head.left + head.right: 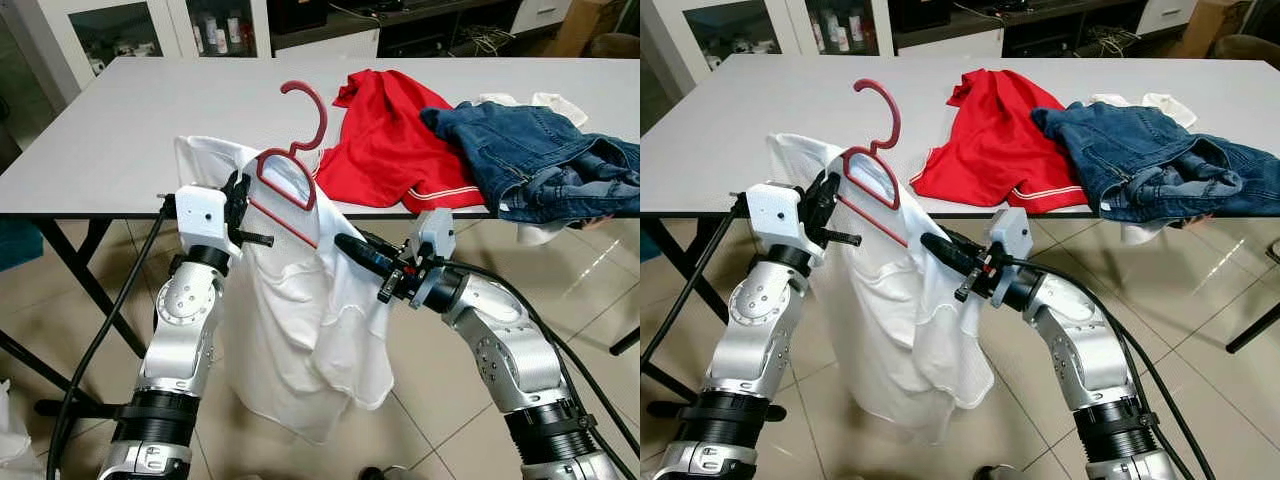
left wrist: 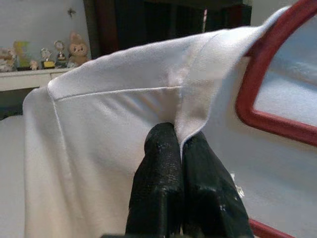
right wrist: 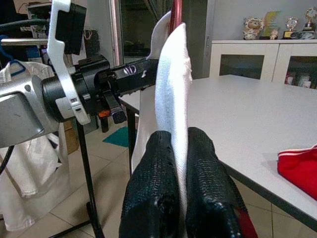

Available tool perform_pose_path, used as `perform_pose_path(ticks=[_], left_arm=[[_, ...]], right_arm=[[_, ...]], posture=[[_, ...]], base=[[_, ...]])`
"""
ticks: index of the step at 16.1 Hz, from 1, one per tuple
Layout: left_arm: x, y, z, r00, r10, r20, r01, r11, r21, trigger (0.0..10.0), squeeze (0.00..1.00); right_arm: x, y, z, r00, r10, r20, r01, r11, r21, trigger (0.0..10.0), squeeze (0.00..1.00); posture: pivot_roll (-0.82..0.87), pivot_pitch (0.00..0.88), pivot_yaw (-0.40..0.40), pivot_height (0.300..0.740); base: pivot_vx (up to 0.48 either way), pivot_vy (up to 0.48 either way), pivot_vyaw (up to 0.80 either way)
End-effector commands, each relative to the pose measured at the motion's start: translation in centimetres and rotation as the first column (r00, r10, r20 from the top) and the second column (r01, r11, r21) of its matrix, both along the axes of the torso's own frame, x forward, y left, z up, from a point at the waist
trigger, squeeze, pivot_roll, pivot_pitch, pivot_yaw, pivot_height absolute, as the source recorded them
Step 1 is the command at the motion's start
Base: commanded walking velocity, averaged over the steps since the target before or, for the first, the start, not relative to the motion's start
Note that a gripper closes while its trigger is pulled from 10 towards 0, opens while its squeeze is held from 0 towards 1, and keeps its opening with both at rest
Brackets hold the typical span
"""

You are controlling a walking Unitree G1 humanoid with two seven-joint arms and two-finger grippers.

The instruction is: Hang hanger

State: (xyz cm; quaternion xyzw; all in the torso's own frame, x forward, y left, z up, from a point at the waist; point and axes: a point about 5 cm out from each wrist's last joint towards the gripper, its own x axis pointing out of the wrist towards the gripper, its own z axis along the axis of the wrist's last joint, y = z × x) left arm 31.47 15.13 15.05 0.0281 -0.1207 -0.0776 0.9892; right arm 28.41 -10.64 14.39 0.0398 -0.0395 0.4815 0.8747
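Note:
A red plastic hanger [image 1: 287,186] carries a white shirt [image 1: 290,320], held up in the air just in front of the table edge, with the hook pointing up. My left gripper [image 1: 243,195] is shut on the shirt's fabric [image 2: 109,124] at one shoulder, beside the hanger's red frame [image 2: 257,89]. My right gripper [image 1: 347,244] is shut on the shirt's other shoulder [image 3: 173,74], where the cloth drapes over the hanger arm. The shirt's body hangs down between my two arms.
The grey table [image 1: 150,120] behind holds a red shirt [image 1: 390,140], blue jeans [image 1: 530,150] hanging over the edge, and a white garment [image 1: 555,105]. Black table legs [image 1: 90,290] stand on the tiled floor at left. Cabinets line the back wall.

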Motion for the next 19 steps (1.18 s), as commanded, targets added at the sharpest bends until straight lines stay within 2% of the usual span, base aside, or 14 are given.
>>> perform_pose_path(ticks=[1,3,6,8,14,19], left_arm=[[0.3,0.1,0.6,1.0,0.011,0.006,-0.011,1.0,0.011,10.0,0.0],[0.3,0.0,0.7,1.0,0.011,0.012,-0.012,1.0,0.018,10.0,0.0],[0.2,-0.2,0.9,1.0,0.011,0.024,-0.011,1.0,0.028,10.0,0.0],[0.3,-0.2,1.1,1.0,0.013,0.028,-0.014,1.0,0.026,10.0,0.0],[0.7,-0.1,3.2,0.996,0.028,0.09,-0.03,0.999,0.023,10.0,0.0],[0.7,-0.2,3.7,0.994,0.027,0.102,-0.03,0.999,0.024,10.0,0.0]], right_arm=[[0.3,0.0,1.6,0.997,-0.01,0.072,0.008,1.0,0.03,10.0,0.0],[0.5,0.0,1.9,0.996,-0.033,0.086,0.03,0.999,0.04,10.0,0.0],[1.3,-0.1,2.9,0.986,-0.111,0.126,0.102,0.992,0.075,10.0,0.0],[1.5,-0.1,3.2,0.984,-0.119,0.136,0.108,0.991,0.083,10.0,0.0],[0.2,1.1,2.9,0.988,0.01,0.153,-0.016,0.999,0.037,10.0,0.0],[0.2,1.2,3.8,0.983,0.017,0.183,-0.026,0.999,0.044,10.0,0.0]], posture=[[-0.04,0.0,0.041,0.74],[-0.04,0.0,0.04,0.74],[-0.04,0.0,0.04,0.74],[-0.04,0.0,0.04,0.74],[-0.03,0.0,0.034,0.74],[-0.04,0.0,0.039,0.74]], base=[[0.0,0.0,0.0],[0.0,0.0,0.0],[0.289,0.0,0.0],[0.366,0.0,0.0],[0.463,0.0,0.0],[0.462,0.0,0.0]])
